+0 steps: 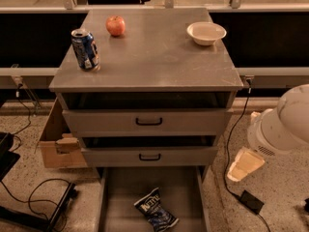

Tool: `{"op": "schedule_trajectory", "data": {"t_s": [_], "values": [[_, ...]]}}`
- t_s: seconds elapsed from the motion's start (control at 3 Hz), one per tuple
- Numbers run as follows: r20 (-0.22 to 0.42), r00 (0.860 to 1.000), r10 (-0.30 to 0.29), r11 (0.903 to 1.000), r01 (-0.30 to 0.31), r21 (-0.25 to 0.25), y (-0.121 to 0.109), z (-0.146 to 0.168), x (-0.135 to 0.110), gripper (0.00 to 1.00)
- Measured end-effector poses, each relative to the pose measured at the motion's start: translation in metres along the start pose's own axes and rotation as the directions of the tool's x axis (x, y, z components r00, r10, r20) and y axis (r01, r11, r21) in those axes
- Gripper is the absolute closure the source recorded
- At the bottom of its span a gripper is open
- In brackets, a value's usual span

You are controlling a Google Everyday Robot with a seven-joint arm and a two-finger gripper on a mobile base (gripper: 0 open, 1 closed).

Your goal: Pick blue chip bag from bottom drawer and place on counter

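the bag (155, 210) lay flat in the open bottom drawer (123, 190), at six o'clock from the counter (154, 52). the gripper (245, 164) hung at four o'clock, right of the cabinet (106, 122), well apart from the bag; open or closed, i couldn't tell.
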State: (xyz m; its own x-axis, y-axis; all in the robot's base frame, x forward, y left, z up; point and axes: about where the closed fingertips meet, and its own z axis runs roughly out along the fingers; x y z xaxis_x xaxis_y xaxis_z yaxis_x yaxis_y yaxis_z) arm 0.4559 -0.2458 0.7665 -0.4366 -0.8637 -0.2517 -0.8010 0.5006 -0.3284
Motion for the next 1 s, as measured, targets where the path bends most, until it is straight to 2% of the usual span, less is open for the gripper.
{"op": "schedule_trajectory", "data": {"t_s": [0.33, 0.67, 1.0], "values": [[-0.002, 1.0, 0.0, 1.0, 0.0, -0.001, 0.0, 0.0, 0.0, 0.0], [0.001, 1.0, 0.013, 0.9994, -0.013, -0.032, 0.009, 0.022, -0.003, 0.0], [0.005, 0.999, 0.045, 0.9961, -0.045, -0.076, 0.036, 0.072, -0.008, 0.0]]}}
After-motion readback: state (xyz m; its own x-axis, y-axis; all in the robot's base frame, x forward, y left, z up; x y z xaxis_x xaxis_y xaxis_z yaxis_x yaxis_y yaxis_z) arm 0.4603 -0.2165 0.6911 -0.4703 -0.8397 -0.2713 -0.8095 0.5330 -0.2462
